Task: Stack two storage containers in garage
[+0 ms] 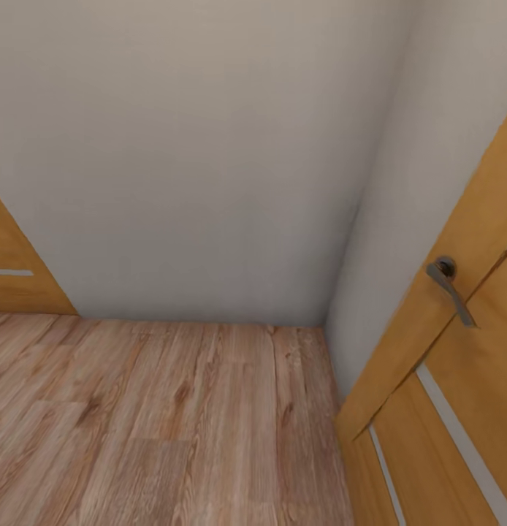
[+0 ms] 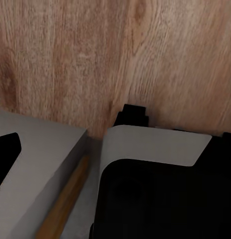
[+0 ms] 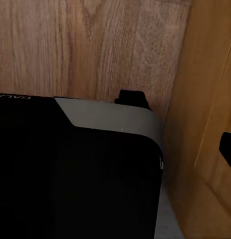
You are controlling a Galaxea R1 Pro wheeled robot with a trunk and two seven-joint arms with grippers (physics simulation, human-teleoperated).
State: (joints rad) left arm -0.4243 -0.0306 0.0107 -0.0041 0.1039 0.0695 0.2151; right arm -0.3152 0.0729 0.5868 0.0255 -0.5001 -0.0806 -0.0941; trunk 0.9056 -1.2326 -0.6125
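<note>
The two storage containers are out of view. The head view faces a corner of pale walls (image 1: 210,161) above a light wood-plank floor (image 1: 158,424). The left wrist view looks down on the robot's black and grey base (image 2: 155,189) over the planks, with one dark fingertip (image 2: 5,154) at the frame's edge. In the right wrist view the same base (image 3: 80,169) stands beside an orange-wood panel, and a dark fingertip (image 3: 228,149) shows at the edge. Neither gripper's opening can be judged.
An orange-wood door (image 1: 458,409) with a grey lever handle (image 1: 449,286) stands close on the right and nearly touches the base (image 3: 205,124). Another wooden door (image 1: 16,277) is at the far left. The walls meet at a corner (image 1: 330,321) ahead.
</note>
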